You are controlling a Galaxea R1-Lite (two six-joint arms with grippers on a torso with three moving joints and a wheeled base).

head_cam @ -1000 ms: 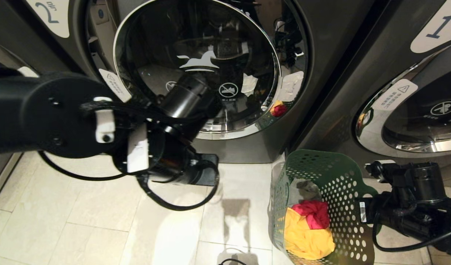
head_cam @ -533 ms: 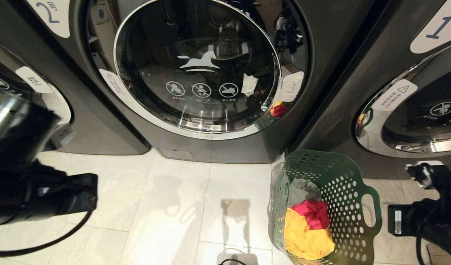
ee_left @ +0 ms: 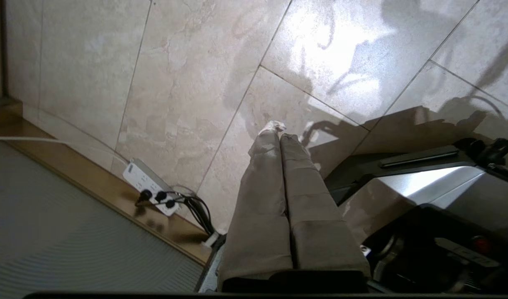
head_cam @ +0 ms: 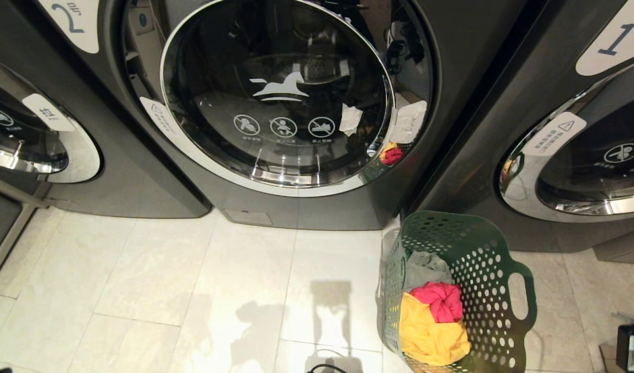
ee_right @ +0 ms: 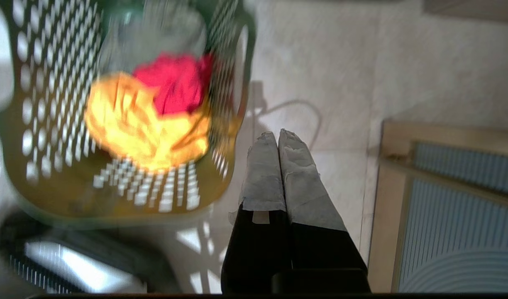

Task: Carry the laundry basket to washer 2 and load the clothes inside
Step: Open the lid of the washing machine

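Both arms gone from head view since a second ago; left arm no longer crosses the washer door, right arm no longer sits beside the basket, only a black bit at the lower right corner remains.

Left gripper [ee_left: 280, 135]: padded fingers pressed together, holding nothing, over bare floor tile [ee_left: 196, 83], with a white power strip [ee_left: 148, 187] and dark cables by a wooden edge off to one side. Robot base [ee_left: 424, 187] just beside it.

Right gripper [ee_right: 277, 139]: fingers also pressed together, nothing held, over floor just beside the laundry basket [ee_right: 42, 182], not touching it.

Laundry basket [head_cam: 483, 243] stands upright on the floor at the foot of the washers, near the gap between washer 2 [head_cam: 451, 62] and the washer labelled "1" [head_cam: 545, 77]. Clothes [head_cam: 431, 331] still in it: yellow piece lowest, pink-red on it, grey behind.

Washer 2 door [head_cam: 275, 93] reads as closed, chrome rim, horse logo on the glass. Third washer [head_cam: 37, 150] partly seen at left.
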